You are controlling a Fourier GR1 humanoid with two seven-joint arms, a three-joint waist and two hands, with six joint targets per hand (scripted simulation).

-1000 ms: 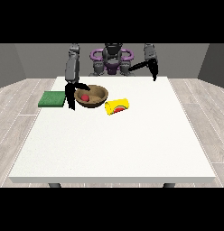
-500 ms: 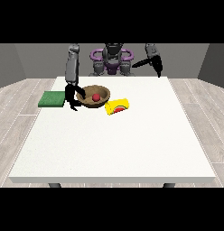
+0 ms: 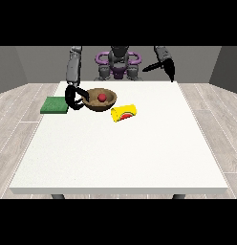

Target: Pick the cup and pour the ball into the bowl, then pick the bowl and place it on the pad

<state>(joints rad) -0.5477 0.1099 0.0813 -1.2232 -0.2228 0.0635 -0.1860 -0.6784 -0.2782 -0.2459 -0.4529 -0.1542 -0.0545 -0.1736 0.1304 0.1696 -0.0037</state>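
Green pad left of bowl. Hand at view's left at bowl's left rim, fingers curled around it. Ball inside bowl. Bowl likely stiff, light; rim best hold. Cup on its side right of bowl. Hand at view's right raised, fingers: cannot tell.

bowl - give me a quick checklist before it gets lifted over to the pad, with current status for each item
1. Ball in the bowl: ok, the red ball sits inside it.
2. Cup out of the way: ok, the yellow cup lies on its side to the right of the bowl, not between bowl and pad.
3. Pad free to receive the bowl: ok, nothing lies on the green pad.
4. Hand at the view's left at the bowl: ok, it is at the bowl's left rim.
5. Fingers closed on the rim: ok, they are curled around it.
6. Hand at the view's right clear: ok, raised away from the bowl.
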